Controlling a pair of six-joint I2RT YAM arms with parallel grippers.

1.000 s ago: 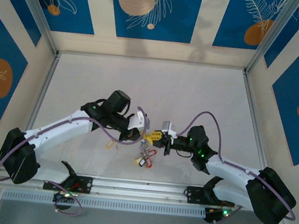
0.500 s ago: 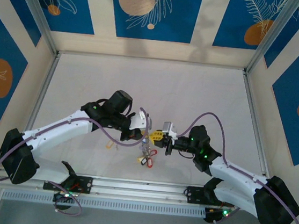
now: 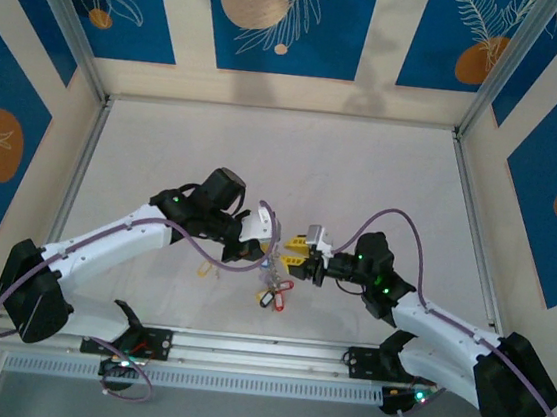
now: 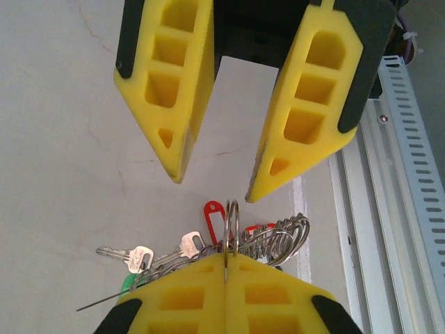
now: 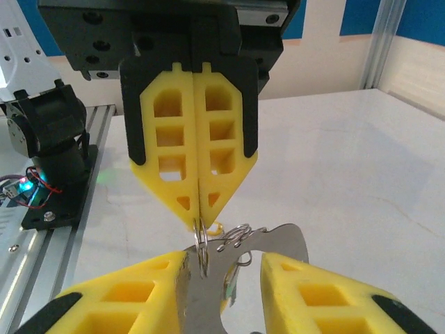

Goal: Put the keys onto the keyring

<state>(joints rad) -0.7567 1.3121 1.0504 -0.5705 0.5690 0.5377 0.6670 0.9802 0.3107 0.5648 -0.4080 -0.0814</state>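
Observation:
My left gripper (image 3: 271, 256) (image 4: 226, 259) (image 5: 199, 221) is shut on the keyring (image 4: 233, 221) (image 5: 202, 245), a double-wire metal ring pinched edge-on at its fingertips. A bunch of keys (image 4: 149, 256) (image 3: 270, 296) with red tags (image 4: 214, 217) and a coil of small rings (image 4: 285, 235) hangs under it, near the table. My right gripper (image 3: 297, 253) (image 5: 226, 263) faces the left one tip to tip, and its jaws are open. A flat silver key (image 5: 208, 299) lies between them against the left finger, touching the keyring.
A loose key with a yellow tag (image 3: 203, 268) lies on the white table left of the bunch. The slotted aluminium rail (image 4: 410, 209) (image 3: 262, 350) runs along the near edge, in front of the keys. Blue-patterned walls enclose the table (image 3: 284, 159).
My right gripper's jaws have gone from shut to open, and it has shifted slightly. The left gripper keeps its hold on the ring in the same place.

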